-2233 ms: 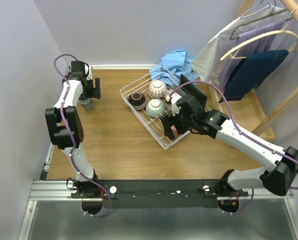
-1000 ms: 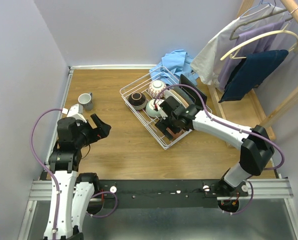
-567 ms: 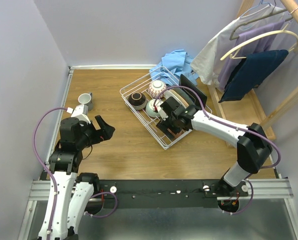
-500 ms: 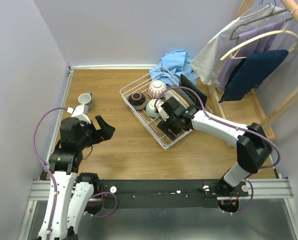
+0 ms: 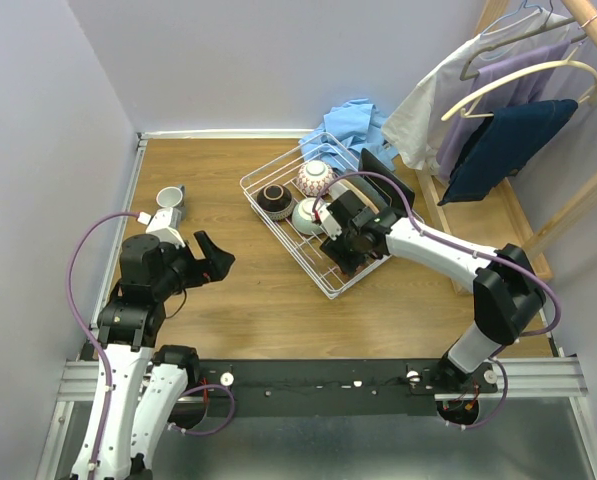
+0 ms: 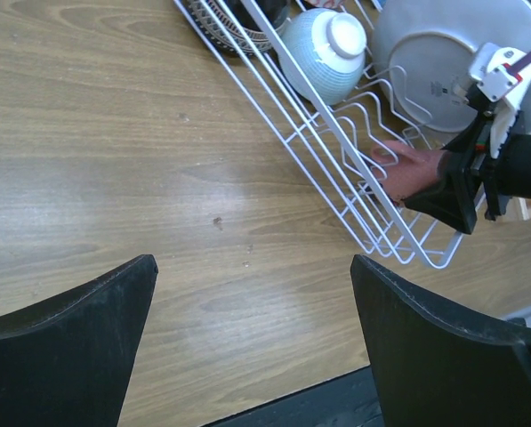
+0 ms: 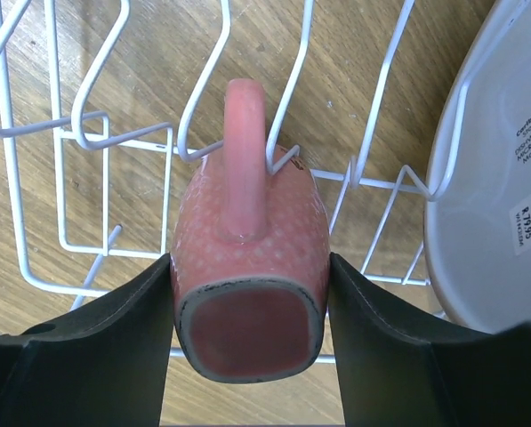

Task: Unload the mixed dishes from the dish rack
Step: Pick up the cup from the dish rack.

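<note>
The white wire dish rack [image 5: 323,285] sits right of the table's centre. It holds a brown bowl [image 5: 275,199], a patterned bowl [image 5: 316,178], a pale upturned bowl [image 5: 310,215], a round plate [image 7: 496,178] and a black square plate [image 5: 386,180]. My right gripper [image 5: 346,250] is down in the rack's near end. In the right wrist view it [image 7: 247,260] is shut on the orange-red cup [image 7: 247,222], which stands upside down on the wires with its handle at the side. My left gripper [image 5: 216,262] is open and empty above the bare wood [image 6: 252,262]. A grey cup [image 5: 170,201] stands at the far left.
A blue cloth [image 5: 353,122] lies behind the rack. A wooden clothes rack with hung garments [image 5: 508,110] stands at the right. Walls close the left and far sides. The left wrist view shows the rack's near rim [image 6: 336,191] and the orange-red cup [image 6: 406,173].
My left arm has left the grey cup at the far left and drawn back to the near left, then edged right. My right gripper has settled onto the orange-red cup in the rack.
</note>
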`<action>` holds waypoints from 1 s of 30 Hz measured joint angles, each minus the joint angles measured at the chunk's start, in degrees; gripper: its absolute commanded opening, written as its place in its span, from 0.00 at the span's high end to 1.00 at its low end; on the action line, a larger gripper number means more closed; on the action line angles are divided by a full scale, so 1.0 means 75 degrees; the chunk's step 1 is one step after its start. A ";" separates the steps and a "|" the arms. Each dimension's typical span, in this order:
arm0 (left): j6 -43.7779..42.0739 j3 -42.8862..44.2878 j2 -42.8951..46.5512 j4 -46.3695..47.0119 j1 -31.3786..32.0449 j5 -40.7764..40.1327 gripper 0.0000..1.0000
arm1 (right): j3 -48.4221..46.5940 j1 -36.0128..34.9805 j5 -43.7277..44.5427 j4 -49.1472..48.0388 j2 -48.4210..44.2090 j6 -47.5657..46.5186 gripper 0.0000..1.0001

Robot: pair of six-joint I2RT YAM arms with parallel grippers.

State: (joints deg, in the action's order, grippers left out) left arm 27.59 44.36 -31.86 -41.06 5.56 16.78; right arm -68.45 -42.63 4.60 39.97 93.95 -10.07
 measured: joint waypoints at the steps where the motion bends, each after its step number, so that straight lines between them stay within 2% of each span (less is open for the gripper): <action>1: -0.0006 0.0000 0.0000 0.0035 0.0020 0.0044 0.01 | -0.0017 0.0000 -0.0003 0.0029 0.0000 0.0003 0.74; 4: -0.0017 0.0000 -0.0003 0.0184 0.0050 0.0274 0.01 | -0.0166 0.0000 -0.0073 0.0175 -0.0015 0.0015 0.80; 10: -0.0012 0.0000 -0.0137 0.0554 0.0149 0.0749 0.01 | -0.0545 0.0003 -0.0344 0.0533 -0.0361 0.0154 0.87; 21: 0.0595 0.0000 -0.0428 0.1883 0.0472 0.1352 0.01 | -0.1134 -0.0006 -0.0737 0.0603 -0.1221 0.0533 0.95; 30: 0.1352 -0.0015 -0.0938 0.2970 0.1545 0.1268 0.01 | -0.0970 -0.0006 -0.0807 0.0093 -0.1801 0.1384 0.96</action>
State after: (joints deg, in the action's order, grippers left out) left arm 37.74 44.25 -38.89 -18.79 17.15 26.28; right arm -75.72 -42.68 -1.45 40.66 80.44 0.32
